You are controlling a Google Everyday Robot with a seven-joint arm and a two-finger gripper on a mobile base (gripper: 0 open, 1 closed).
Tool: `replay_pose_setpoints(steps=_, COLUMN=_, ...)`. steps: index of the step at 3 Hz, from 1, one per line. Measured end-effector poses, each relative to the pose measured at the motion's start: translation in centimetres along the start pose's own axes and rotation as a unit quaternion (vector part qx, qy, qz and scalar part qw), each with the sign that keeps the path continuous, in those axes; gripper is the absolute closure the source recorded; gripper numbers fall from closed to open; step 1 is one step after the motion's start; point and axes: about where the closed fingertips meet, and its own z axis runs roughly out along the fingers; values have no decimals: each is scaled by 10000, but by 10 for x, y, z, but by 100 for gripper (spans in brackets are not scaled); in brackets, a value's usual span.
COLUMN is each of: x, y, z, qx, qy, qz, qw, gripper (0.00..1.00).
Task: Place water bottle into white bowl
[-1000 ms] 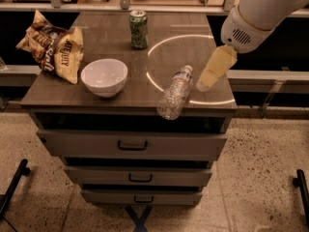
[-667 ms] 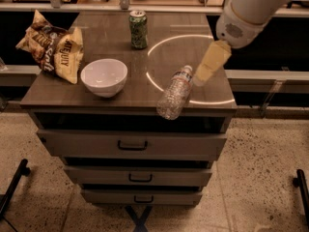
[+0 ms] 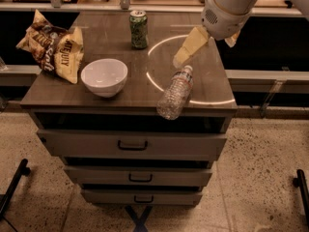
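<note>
The water bottle [image 3: 175, 92] lies on its side near the front edge of the brown table [image 3: 111, 42], right of centre, white cap pointing toward the back. The white bowl [image 3: 104, 77] stands upright and empty to the left of the bottle. My gripper [image 3: 203, 51] hangs over the table's right side, just behind and above the bottle's cap. One yellowish finger [image 3: 189, 46] points down at the cap without touching it, and the other shows only partly behind the wrist. The gripper is open and holds nothing.
A green soda can [image 3: 138, 29] stands at the back centre. A crumpled snack bag [image 3: 54, 49] lies at the left edge beside the bowl. A bright ring of light [image 3: 159, 45] lies on the tabletop. Drawers [image 3: 132, 145] sit below the top.
My gripper has moved left and toward the back, from beside the bottle's upper end to behind its cap. The bottle, bowl and can have not moved.
</note>
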Motion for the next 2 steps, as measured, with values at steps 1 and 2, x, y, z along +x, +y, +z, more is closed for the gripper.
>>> replay_pose_setpoints(steps=1, x=2, y=3, z=1, qx=199, qy=-47, qz=797, qw=9966, gripper=0)
replay_pose_setpoints(steps=2, x=4, y=25, z=20, qx=580, qy=59, qz=1209, qw=9909, gripper=0)
